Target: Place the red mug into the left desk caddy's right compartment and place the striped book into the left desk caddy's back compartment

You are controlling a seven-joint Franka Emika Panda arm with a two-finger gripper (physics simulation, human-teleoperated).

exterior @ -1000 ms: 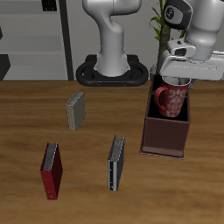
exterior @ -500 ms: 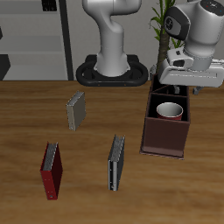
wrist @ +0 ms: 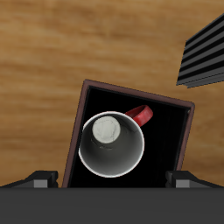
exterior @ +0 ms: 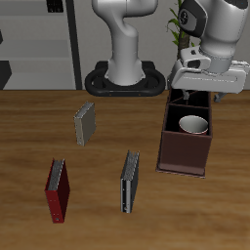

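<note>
The red mug (exterior: 192,124) stands upright inside the left desk caddy (exterior: 184,154), in its large square right compartment, white inside showing. In the wrist view the mug (wrist: 111,144) stands at the left side of that section, with its red handle (wrist: 140,115) toward a corner of the caddy wall (wrist: 131,92). My gripper (exterior: 197,98) is open and empty, just above the caddy and clear of the mug; in the wrist view its fingertips (wrist: 37,182) stand wide apart. The striped book (exterior: 129,181) stands on the table near the front edge, away from the caddy.
A red book (exterior: 58,190) stands near the table's front edge. A smaller grey-beige book (exterior: 86,124) stands farther back. The robot base (exterior: 125,76) is at the table's back. A dark ribbed object (wrist: 206,52) lies beside the caddy in the wrist view.
The mug went from my closed gripper down into the caddy's square section. My gripper opened, let go of it and rose a little.
</note>
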